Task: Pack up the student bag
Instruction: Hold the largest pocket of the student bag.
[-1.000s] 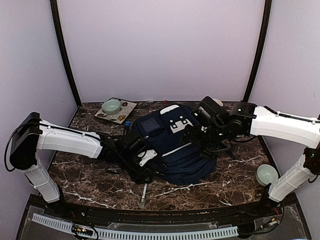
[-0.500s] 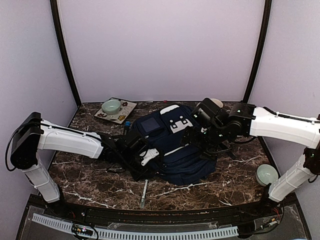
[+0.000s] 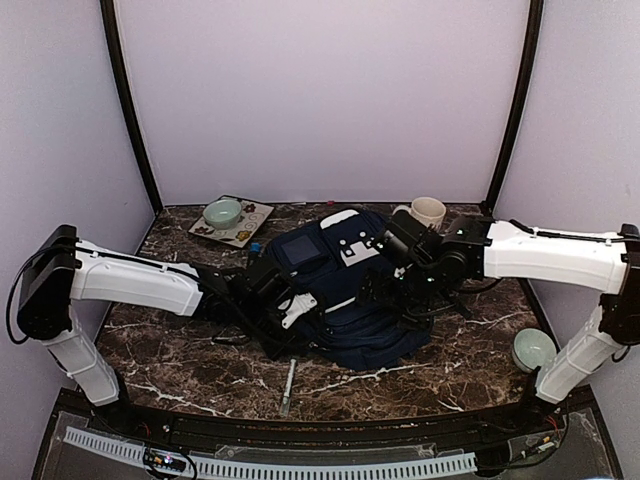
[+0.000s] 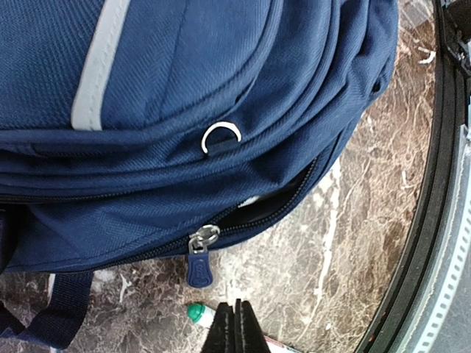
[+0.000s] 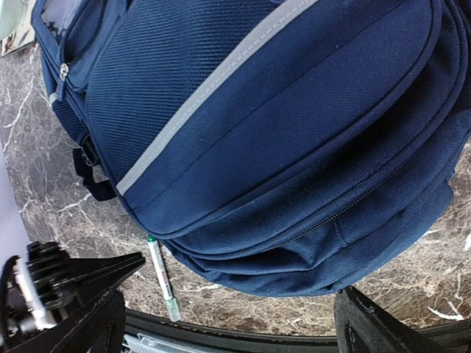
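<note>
The student bag (image 3: 345, 300) lies flat mid-table, navy with a pale diagonal stripe. In the left wrist view its side zipper (image 4: 257, 209) gapes a little, and the blue zipper pull (image 4: 199, 268) hangs just beyond my fingertips. My left gripper (image 4: 237, 327) is shut with nothing between its fingers, at the bag's near-left edge (image 3: 283, 338). A green-capped pen (image 4: 197, 312) lies on the marble under those tips. My right gripper (image 5: 228, 316) hovers over the student bag (image 5: 257, 132), open wide and empty, above the bag's right half (image 3: 385, 290).
The pen (image 3: 288, 385) lies near the front edge, also seen as the pen (image 5: 162, 279) in the right wrist view. A green bowl (image 3: 222, 212) sits on a board (image 3: 250, 228) at back left. A cream mug (image 3: 428, 211) stands at the back. Another green bowl (image 3: 533, 349) sits right.
My left gripper has closed from partly open to fully shut beside the zipper pull. The right arm sank lower over the bag, uncovering the mug behind it.
</note>
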